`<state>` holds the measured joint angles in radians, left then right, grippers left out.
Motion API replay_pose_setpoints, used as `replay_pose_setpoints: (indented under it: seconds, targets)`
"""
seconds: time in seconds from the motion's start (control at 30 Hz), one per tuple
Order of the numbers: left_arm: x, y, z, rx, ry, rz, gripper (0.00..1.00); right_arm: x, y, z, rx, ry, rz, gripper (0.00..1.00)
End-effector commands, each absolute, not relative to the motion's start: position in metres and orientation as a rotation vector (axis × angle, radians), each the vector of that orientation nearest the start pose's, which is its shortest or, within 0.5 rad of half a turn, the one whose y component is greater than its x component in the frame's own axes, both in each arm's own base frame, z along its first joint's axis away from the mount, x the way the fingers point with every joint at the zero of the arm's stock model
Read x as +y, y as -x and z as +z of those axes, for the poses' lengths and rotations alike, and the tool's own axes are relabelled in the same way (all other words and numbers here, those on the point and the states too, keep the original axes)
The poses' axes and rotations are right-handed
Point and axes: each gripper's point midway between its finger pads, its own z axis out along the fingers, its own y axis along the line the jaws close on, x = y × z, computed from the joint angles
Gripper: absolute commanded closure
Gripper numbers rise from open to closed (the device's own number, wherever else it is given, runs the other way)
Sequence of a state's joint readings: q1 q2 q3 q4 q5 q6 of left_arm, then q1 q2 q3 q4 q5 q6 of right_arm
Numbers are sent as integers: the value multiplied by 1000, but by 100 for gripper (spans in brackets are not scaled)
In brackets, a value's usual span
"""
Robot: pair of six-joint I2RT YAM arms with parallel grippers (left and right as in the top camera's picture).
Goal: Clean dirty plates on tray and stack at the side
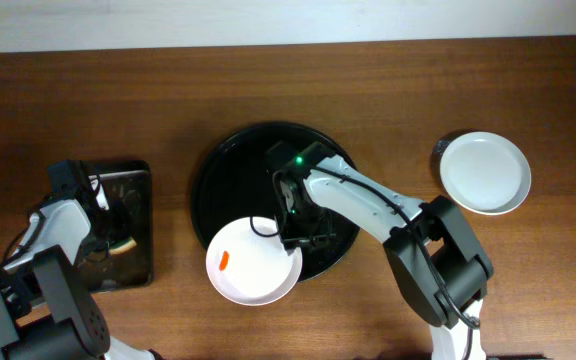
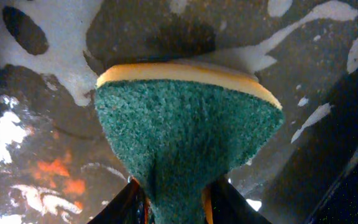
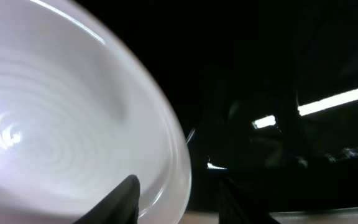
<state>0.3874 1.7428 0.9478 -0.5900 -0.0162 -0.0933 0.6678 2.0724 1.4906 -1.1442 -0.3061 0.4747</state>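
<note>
Wooden table (image 1: 88,90): your left gripper (image 2: 173,202) clamps the sponge (image 2: 179,137). Your right gripper (image 3: 176,193) straddles the rim of the smeared plate (image 1: 253,265), which overhangs the front edge of the black tray (image 1: 223,165); grip not discernible.

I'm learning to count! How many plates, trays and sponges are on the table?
Plates: 2, the smeared plate and the clean plate
Trays: 2, the round black tray and the rectangular tray
Sponges: 1, the sponge
Total: 5

White plate (image 3: 55,137) rim between hand's (image 3: 179,200) fingers (image 3: 125,198), black tray (image 3: 278,74) behind
</note>
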Motion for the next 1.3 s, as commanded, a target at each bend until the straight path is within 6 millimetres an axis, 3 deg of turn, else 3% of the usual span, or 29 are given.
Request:
replay_pose_setpoints:
  seconds: [0.0,0.07,0.23,0.33,0.47,0.57,0.67,0.73,0.93,1.0,1.17,1.27]
  targets:
    - [122,-283,-14,2935,713,74,67,253,-227,8,3475,205,320,80]
    - [122,-283,-14,2934,713,74,67,251,-246,16,3430,164,353,96]
    - [122,-284,-13,2931,712,74,67,211,-353,59,3118,147,211,96]
    - [118,-286,-13,2924,708,36,67,211,-376,57,3018,215,205,96]
    - [118,-286,-13,2924,708,36,67,203,-380,56,2977,408,101,96]
    - [117,-287,-13,2923,706,21,67,202,-378,52,2982,407,100,96]
    - [116,-287,-13,2923,705,14,67,195,-365,27,3041,339,71,96]
    - [116,-287,-13,2923,705,13,67,194,-366,27,3051,231,71,96]
    - [109,-290,-13,2917,696,-50,67,192,-369,21,3023,290,44,96]
    - [104,-294,-4,2922,679,-106,67,192,-369,21,3023,289,45,96]
    - [111,-310,51,2840,650,-72,64,192,-369,21,3024,289,44,96]
    - [118,-326,54,2785,538,-35,65,192,-369,21,3024,289,44,96]
